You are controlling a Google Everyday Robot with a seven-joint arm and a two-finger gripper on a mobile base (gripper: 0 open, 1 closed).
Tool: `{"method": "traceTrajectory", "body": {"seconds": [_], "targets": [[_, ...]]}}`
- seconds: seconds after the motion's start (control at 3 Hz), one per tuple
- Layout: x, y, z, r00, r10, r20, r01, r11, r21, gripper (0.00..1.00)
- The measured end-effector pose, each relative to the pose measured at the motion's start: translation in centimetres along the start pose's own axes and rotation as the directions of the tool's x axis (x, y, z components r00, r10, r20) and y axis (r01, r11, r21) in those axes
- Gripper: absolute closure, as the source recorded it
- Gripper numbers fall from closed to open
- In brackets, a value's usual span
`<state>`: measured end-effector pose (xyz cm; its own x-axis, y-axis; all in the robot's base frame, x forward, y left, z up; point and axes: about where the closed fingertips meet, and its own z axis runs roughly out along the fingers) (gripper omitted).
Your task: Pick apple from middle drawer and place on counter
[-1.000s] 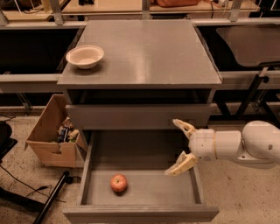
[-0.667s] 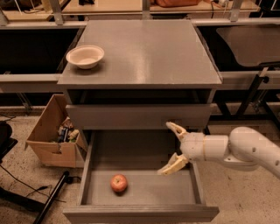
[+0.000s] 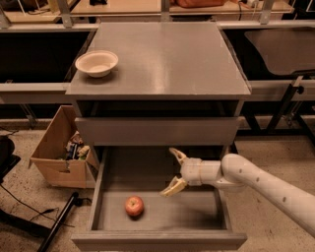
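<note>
White bowl (image 3: 97, 63) — upright, empty, at the left edge of the counter (image 3: 167, 59). Brown cardboard box (image 3: 55, 156) — on the speckled floor (image 3: 268, 157) just beside the cabinet's left side, top open, holding small mixed items that cannot be identified. A black cable (image 3: 22, 205) and a dark bar (image 3: 58, 222) lie in front of the box. Tan wooden tabletops (image 3: 123, 7) run along the rear. The gripper (image 3: 175, 171), fingers apart, hangs over the middle drawer (image 3: 157, 241), well apart from the box.

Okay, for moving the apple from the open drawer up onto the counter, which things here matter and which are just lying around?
Job: apple on the floor of the open middle drawer; counter; gripper, open, over the drawer, right of the apple.
Lying about: white bowl on the counter; cardboard box left of the drawer.
</note>
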<state>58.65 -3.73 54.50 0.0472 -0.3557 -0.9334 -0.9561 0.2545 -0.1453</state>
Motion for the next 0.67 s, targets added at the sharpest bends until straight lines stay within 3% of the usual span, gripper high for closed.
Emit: {"method": "traceTrajectory", "body": {"seconds": [0.33,0.67], "targets": [[4.1,-0.1,3.6,0.999,0.006,-0.034,-0.007,0.9985,-0.054,0.00],[5.3,1.3,5.8,0.997,-0.021,-0.080,0.013,0.9940,-0.109,0.00]]}}
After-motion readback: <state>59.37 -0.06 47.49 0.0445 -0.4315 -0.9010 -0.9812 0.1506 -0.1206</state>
